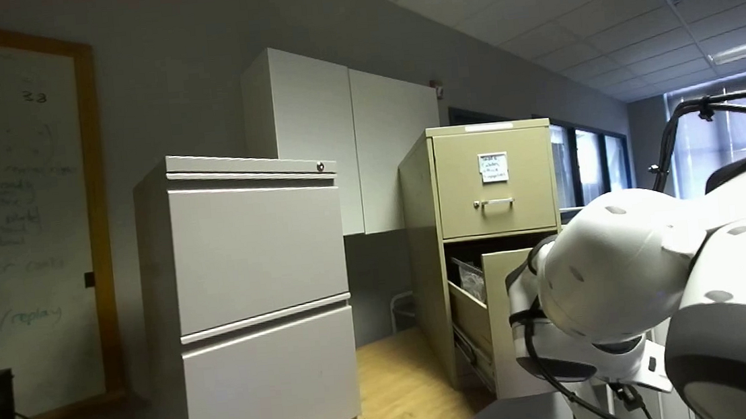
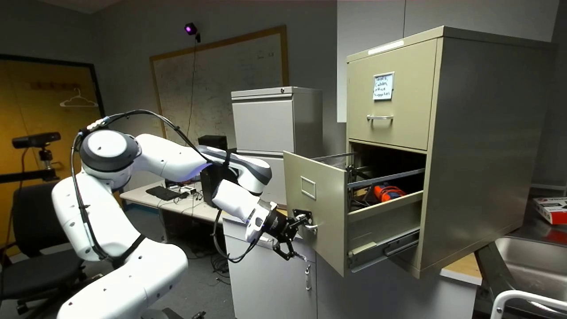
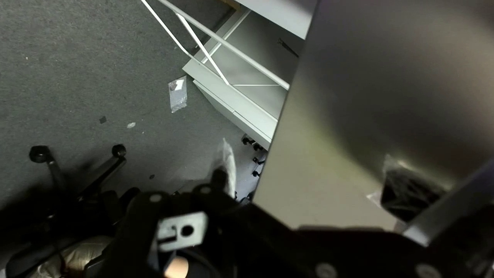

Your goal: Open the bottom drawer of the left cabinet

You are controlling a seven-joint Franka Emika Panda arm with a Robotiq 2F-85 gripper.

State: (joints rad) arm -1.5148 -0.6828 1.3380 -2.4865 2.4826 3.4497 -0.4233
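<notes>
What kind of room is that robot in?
Probably an office or a lab. There's a scribbled-on whiteboard, a desk, and a tan cabinet whose label seems to include "office supplies".

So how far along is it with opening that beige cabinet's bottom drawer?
Well along: in an exterior view the bottom drawer stands well out from the beige cabinet, an orange thing showing inside. In hand: the open gripper is at the drawer's handle; whether they touch, I can't tell. Left: perhaps a further pull, as I can't tell whether the drawer is fully out, then moving the gripper clear.
</notes>
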